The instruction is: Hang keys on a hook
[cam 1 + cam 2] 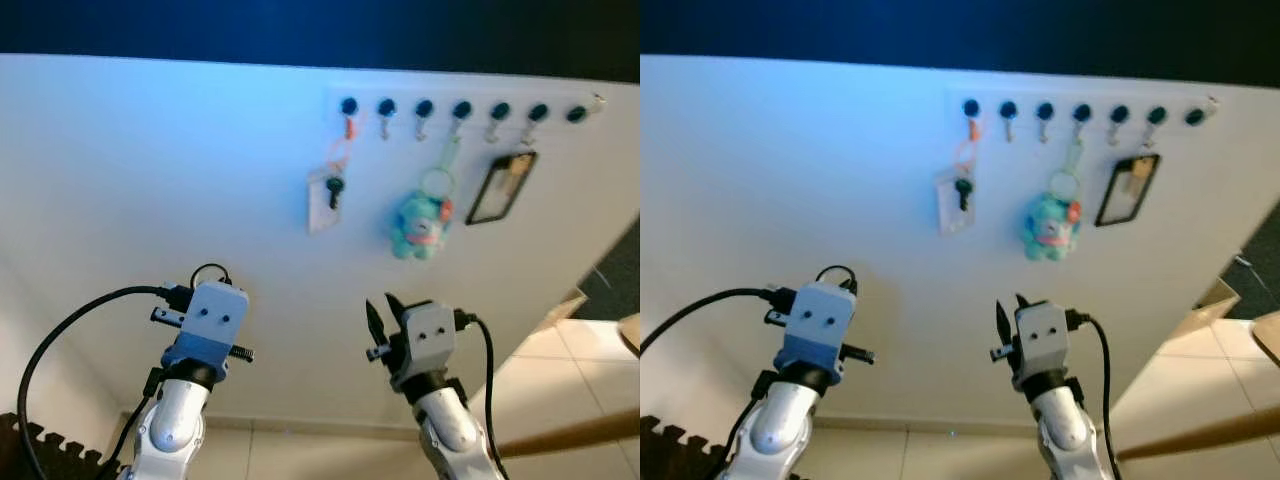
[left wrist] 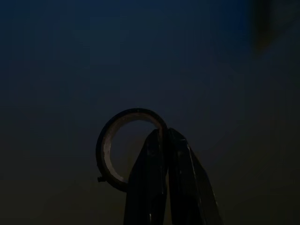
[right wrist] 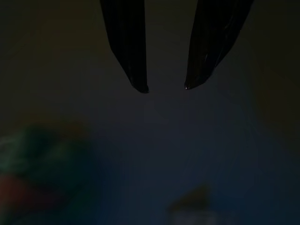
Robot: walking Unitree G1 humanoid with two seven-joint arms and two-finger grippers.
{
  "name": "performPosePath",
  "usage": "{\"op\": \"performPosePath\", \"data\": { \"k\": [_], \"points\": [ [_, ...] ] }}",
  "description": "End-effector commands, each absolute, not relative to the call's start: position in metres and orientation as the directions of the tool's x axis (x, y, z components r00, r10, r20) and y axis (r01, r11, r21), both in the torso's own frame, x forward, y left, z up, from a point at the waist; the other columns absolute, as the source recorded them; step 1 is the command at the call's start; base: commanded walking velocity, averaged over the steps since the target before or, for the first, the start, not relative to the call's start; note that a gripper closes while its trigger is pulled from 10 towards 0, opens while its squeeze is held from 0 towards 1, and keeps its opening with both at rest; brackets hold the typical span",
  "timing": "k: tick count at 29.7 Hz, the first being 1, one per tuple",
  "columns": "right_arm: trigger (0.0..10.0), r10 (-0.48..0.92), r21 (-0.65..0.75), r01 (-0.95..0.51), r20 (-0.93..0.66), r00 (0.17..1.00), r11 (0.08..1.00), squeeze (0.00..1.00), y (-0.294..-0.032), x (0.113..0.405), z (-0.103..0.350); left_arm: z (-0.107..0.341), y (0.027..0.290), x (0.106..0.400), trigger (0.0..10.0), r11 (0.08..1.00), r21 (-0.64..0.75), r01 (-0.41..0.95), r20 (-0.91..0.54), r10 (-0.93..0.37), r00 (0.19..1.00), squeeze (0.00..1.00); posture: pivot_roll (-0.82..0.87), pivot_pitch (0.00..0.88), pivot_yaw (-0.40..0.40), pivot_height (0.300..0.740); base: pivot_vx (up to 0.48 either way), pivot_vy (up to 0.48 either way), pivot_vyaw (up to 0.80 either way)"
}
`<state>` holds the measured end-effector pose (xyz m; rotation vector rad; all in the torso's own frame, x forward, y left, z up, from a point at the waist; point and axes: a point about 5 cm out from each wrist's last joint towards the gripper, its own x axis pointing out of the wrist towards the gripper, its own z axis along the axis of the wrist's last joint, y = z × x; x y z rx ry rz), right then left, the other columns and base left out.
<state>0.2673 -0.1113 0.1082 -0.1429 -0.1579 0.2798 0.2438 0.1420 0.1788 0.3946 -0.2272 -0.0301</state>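
We see a key ring (image 2: 123,140) pinched at its rim between the closed fingers of our left gripper (image 2: 165,136); in the dim left wrist view it stands out as a pale loop against the dark. In the head views its black loop just peeks above the pale grey housing of that gripper (image 1: 208,275), which we hold raised before the white wall (image 1: 150,180), well to the left of and below the hook rail (image 1: 462,108).

Our right gripper (image 3: 164,86) holds nothing, its two fingers apart with a narrow gap; in the head views it (image 1: 378,322) points up at the wall below the hanging items.

The rail carries a row of dark knobs with small hooks under them. From the leftmost hook hangs an orange loop with a black key and white tag (image 1: 328,195). Further right hangs a teal plush toy (image 1: 420,225) on a green strap, then a black-framed card holder (image 1: 502,186).

Tiled floor (image 1: 570,380) shows at lower right.
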Motion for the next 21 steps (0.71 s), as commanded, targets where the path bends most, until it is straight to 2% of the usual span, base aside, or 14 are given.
{"op": "performPosePath", "data": {
  "k": [1,10,21],
  "points": [
    [10.0,0.308,-0.176,-0.294,0.054,0.95,0.939,0.0,-0.111,0.258,0.086,0.186,0.142,0.243,10.0,0.912,0.409,-0.037,0.256,-0.075,0.964,0.0,0.17,0.156,-0.028,0.74,0.0,0.0,0.0],
    [10.0,0.301,-0.178,-0.289,0.044,0.952,0.941,0.0,-0.111,0.259,0.081,0.209,0.124,0.249,10.0,0.901,0.434,-0.012,0.352,-0.158,0.923,0.0,0.16,0.14,-0.025,0.74,0.0,0.0,0.0],
    [10.0,0.302,-0.184,-0.287,0.061,0.951,0.94,0.0,-0.112,0.262,0.081,0.247,0.119,0.253,10.0,0.885,0.455,-0.096,0.513,-0.172,0.841,0.0,0.16,0.13,-0.028,0.74,0.0,0.0,0.0]
  ]
}}
